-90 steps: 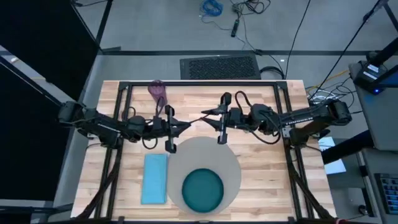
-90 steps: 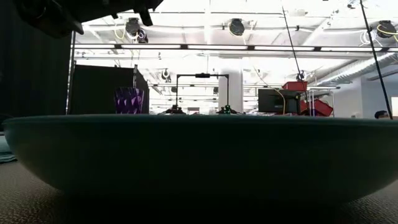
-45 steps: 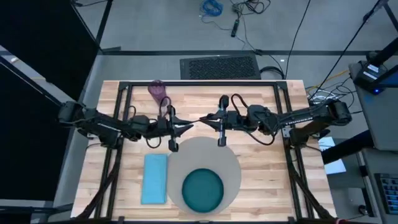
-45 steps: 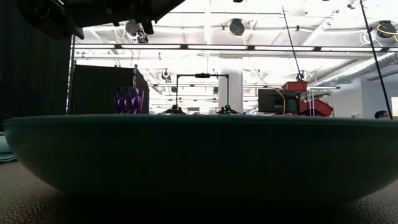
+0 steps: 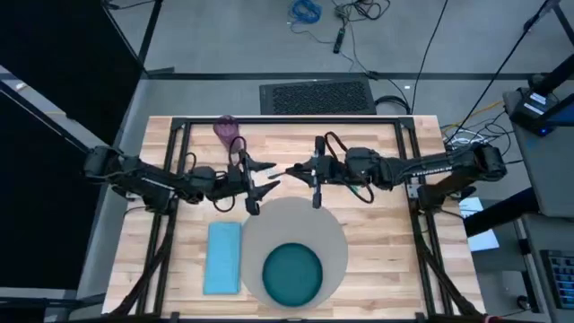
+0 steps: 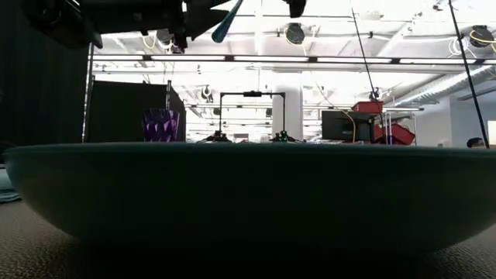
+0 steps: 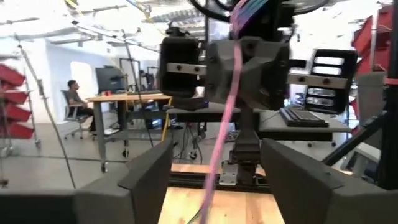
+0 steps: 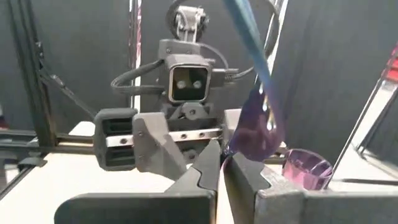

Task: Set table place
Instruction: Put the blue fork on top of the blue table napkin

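From above, the left gripper (image 5: 263, 176) and the right gripper (image 5: 299, 170) face each other over the far edge of the round mat (image 5: 334, 235). Half a second ago their tips met. Now the left fingers are spread in a V and a gap has opened between the arms. The teal plate (image 5: 292, 274) sits on the mat, the blue napkin (image 5: 223, 257) lies just beside the mat on the tabletop (image 5: 377, 260), and the purple cup (image 5: 226, 130) stands at the far left. At table height, a teal handle (image 6: 225, 25) has newly come into view up between the two dark arms, above the plate's rim. The left wrist view shows its own fingers (image 7: 149, 180) wide apart, holding nothing. The right wrist view shows its fingers drawn together, seemingly clamped on the spoon (image 8: 252, 46) near its bowl. This looks like a handover to the right arm, so the spoon still needs laying down. The brand name TROSSEN shows on the right arm.
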Controlling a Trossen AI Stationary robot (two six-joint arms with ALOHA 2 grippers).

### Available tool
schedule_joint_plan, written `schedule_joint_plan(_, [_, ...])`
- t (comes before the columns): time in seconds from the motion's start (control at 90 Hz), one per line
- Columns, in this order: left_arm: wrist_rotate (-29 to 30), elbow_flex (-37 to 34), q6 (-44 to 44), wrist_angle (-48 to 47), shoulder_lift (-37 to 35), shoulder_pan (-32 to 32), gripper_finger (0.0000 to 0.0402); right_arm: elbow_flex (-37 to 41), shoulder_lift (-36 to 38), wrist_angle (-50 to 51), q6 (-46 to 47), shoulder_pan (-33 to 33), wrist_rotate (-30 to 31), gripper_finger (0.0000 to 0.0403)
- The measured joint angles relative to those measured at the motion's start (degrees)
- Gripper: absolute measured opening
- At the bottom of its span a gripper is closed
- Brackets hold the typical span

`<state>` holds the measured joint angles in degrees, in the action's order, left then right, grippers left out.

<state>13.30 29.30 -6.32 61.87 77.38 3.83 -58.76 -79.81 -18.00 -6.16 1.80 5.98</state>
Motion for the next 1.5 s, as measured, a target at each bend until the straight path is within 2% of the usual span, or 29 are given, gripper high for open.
schedule_joint_plan(0.133, [-0.1, 0.7, 0.4, -4.2, 0.0, -0.1, 0.0244, -2.1, 0.0, 5.8, 1.8, 0.0, -0.2, 0.0])
schedule_joint_plan(0.267, [-3.8, 3.3, 3.0, -12.3, 0.0, -0.1, 0.0244, -2.2, 0.0, 7.7, 3.2, 0.0, -1.0, 0.0])
schedule_joint_plan(0.389, [-4.3, 6.0, 3.0, -18.3, 0.0, 0.0, 0.0245, -2.3, 0.0, 10.0, 5.3, -0.3, -2.9, 0.0])
schedule_joint_plan(0.533, [-4.6, 7.5, 3.0, -20.0, 0.0, 0.0, 0.0245, -2.3, 0.0, 13.1, 7.2, -0.3, -3.3, 0.0])
schedule_joint_plan(0.744, [-8.2, 9.6, 5.4, -24.5, 0.0, 0.0, 0.0245, -2.3, 0.0, 14.3, 7.7, -0.3, -3.2, 0.0])
schedule_joint_plan(1.144, [-8.3, 9.7, 7.0, -25.8, 0.0, 0.0, 0.0241, -2.3, -2.6, 13.1, 8.5, -0.3, -3.3, 0.0])
schedule_joint_plan(1.222, [-8.3, 9.7, 7.5, -27.0, 0.0, -0.1, 0.0226, -2.3, -3.1, 12.8, 8.5, -0.3, -3.3, 0.0])
schedule_joint_plan(1.311, [-8.3, 9.7, 7.5, -27.8, 0.0, -0.1, 0.019, -2.3, -3.2, 12.2, 8.5, -0.3, -3.3, 0.0])
schedule_joint_plan(1.5, [-8.0, 9.7, 6.5, -28.4, 0.0, -0.1, 0.0071, -2.3, -3.2, 12.1, 8.5, -0.7, -3.4, 0.0])
